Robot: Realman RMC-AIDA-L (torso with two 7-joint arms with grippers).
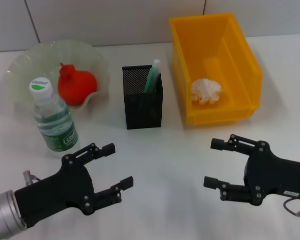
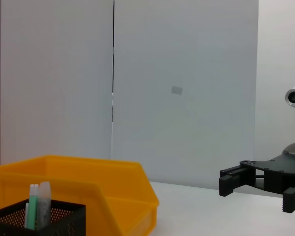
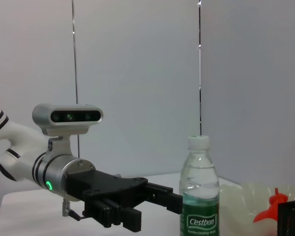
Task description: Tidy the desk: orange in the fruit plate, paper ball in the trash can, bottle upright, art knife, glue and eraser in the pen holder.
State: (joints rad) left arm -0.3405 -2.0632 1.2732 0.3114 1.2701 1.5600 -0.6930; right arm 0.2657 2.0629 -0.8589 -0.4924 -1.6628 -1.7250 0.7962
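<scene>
White desk (image 1: 155,165): orange (image 1: 76,84) in plate (image 1: 19,70), upper left; bottle (image 1: 53,116) upright below it; holder (image 1: 142,97) centre; paper ball (image 1: 206,91) in bin (image 1: 240,65), upper right. Left gripper (image 1: 115,167) and right gripper (image 1: 213,162), lower frame, both released, empty.

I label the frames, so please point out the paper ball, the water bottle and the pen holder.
paper ball (image 1: 206,91), head view, its crumpled middle
water bottle (image 1: 41,86), head view, its white cap
pen holder (image 1: 143,108), head view, its front mesh wall
</scene>
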